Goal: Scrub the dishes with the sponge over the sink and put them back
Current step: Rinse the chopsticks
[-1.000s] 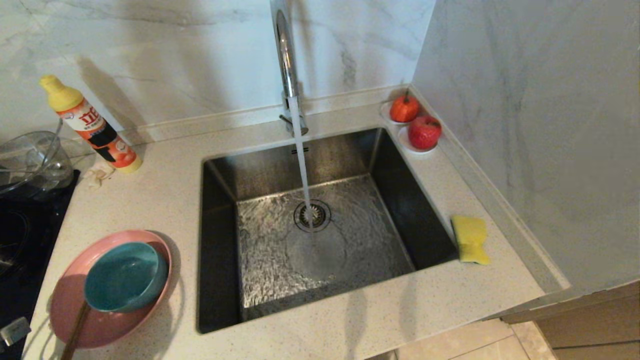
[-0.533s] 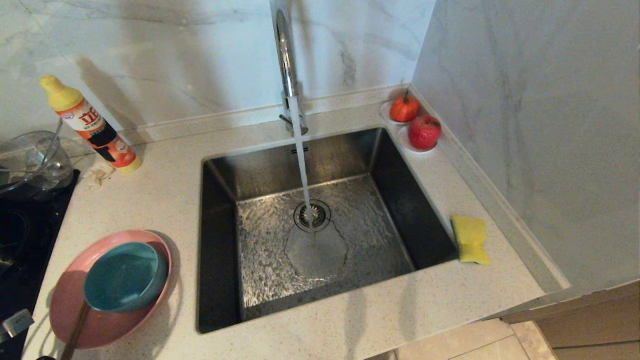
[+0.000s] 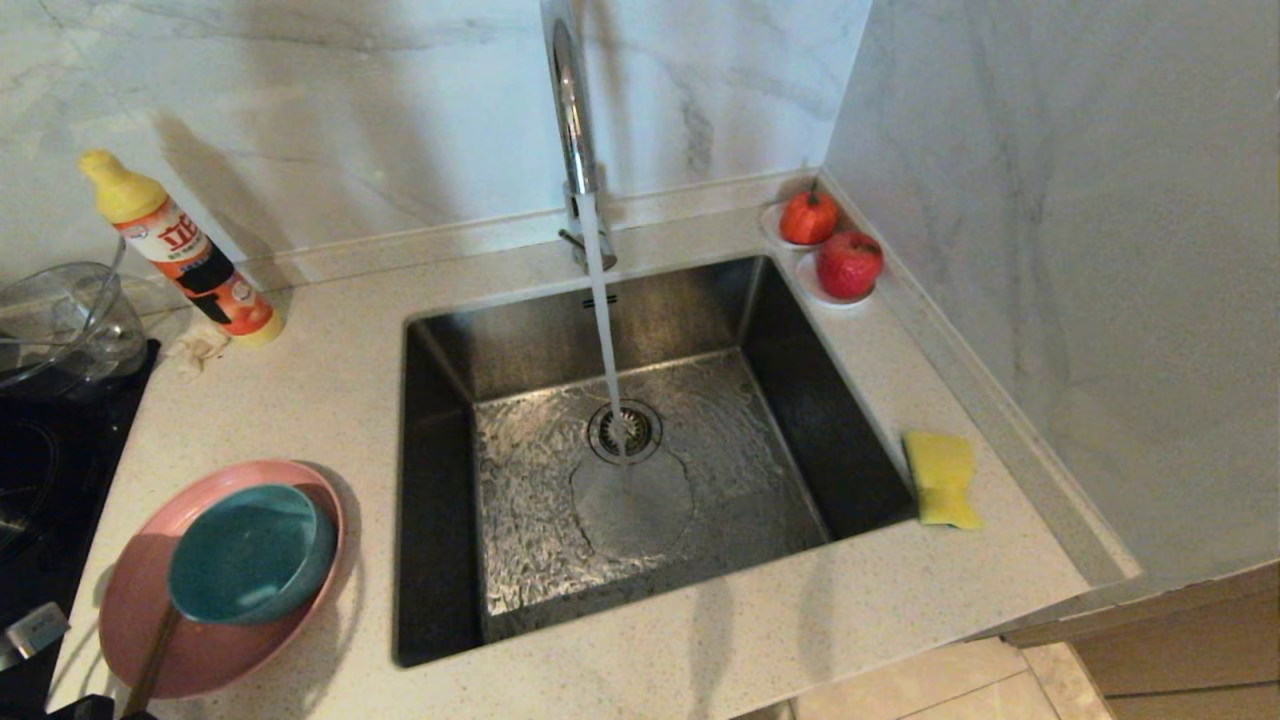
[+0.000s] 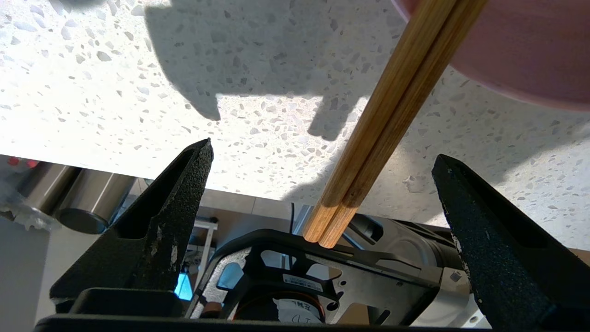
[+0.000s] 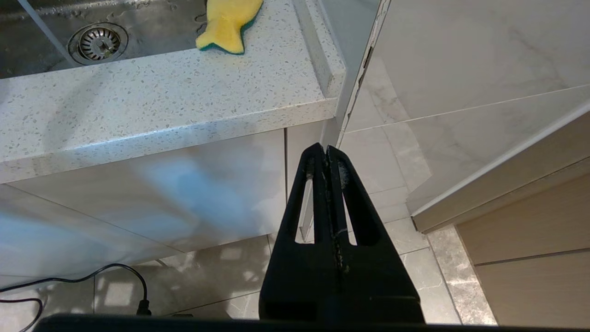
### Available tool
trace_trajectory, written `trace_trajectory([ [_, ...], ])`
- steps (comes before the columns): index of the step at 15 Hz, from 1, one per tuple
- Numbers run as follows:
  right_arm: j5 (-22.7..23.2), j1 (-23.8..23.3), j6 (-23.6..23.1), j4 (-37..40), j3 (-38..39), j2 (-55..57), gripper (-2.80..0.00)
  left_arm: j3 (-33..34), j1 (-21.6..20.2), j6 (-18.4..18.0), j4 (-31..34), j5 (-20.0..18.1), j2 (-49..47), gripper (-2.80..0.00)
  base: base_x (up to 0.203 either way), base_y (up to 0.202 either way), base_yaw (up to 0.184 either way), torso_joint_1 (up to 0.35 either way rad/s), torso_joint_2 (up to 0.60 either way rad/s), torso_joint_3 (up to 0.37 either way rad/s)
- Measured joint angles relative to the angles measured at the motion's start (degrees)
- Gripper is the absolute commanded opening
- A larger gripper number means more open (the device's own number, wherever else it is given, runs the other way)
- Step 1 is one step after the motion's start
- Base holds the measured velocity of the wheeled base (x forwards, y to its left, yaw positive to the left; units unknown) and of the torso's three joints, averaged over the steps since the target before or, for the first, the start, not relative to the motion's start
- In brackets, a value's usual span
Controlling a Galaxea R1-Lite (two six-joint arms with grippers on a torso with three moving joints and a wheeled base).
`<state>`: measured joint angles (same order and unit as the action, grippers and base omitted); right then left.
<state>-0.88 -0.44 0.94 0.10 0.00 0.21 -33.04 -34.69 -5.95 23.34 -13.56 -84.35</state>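
The pink plate (image 3: 200,640) lies on the counter left of the sink (image 3: 430,480), with the teal bowl (image 3: 250,550) standing in it. A pair of wooden chopsticks (image 3: 150,665) leans out of the plate over the counter's front edge. In the left wrist view my left gripper (image 4: 321,151) is open, its fingers wide on either side of the chopsticks' ends (image 4: 392,106) without touching them, just below the plate's rim (image 4: 521,50). The yellow sponge (image 3: 940,478) lies right of the sink. My right gripper (image 5: 326,148) hangs shut and empty, low before the cabinet.
Water runs from the chrome tap (image 3: 572,120) onto the drain strainer (image 3: 625,432). A detergent bottle (image 3: 180,250), a clear glass bowl (image 3: 60,320) and a black hob (image 3: 40,480) are at the left. Two red fruits (image 3: 830,240) sit in the far right corner by the wall.
A dark part of my left arm has come into the head view's lower left corner, beside the chopsticks. Plate, bowl and sponge have not moved.
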Motion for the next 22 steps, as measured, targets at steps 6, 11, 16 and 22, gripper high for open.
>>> trace_trajectory([
  [6, 0.0, 0.0, 0.0, 0.0, 0.0, 0.0, -2.80, 0.1, 0.0, 0.3, -1.2, -0.1, 0.0, -2.80, 0.000, 0.000, 0.000, 0.000, 0.00, 0.000],
  [11, 0.0, 0.0, 0.0, 0.0, 0.0, 0.0, -2.80, 0.6, 0.0, 0.4, -1.1, -0.2, 0.2, -2.80, 0.000, 0.000, 0.000, 0.000, 0.00, 0.000],
  [16, 0.0, 0.0, 0.0, 0.0, 0.0, 0.0, -2.80, 0.9, 0.0, 0.5, -0.6, -0.2, 0.7, -2.80, 0.000, 0.000, 0.000, 0.000, 0.00, 0.000],
  [22, 0.0, 0.0, 0.0, 0.0, 0.0, 0.0, -2.80, -0.4, -0.1, 1.9, 0.8, 0.0, 6.1, -2.80, 0.000, 0.000, 0.000, 0.000, 0.00, 0.000],
])
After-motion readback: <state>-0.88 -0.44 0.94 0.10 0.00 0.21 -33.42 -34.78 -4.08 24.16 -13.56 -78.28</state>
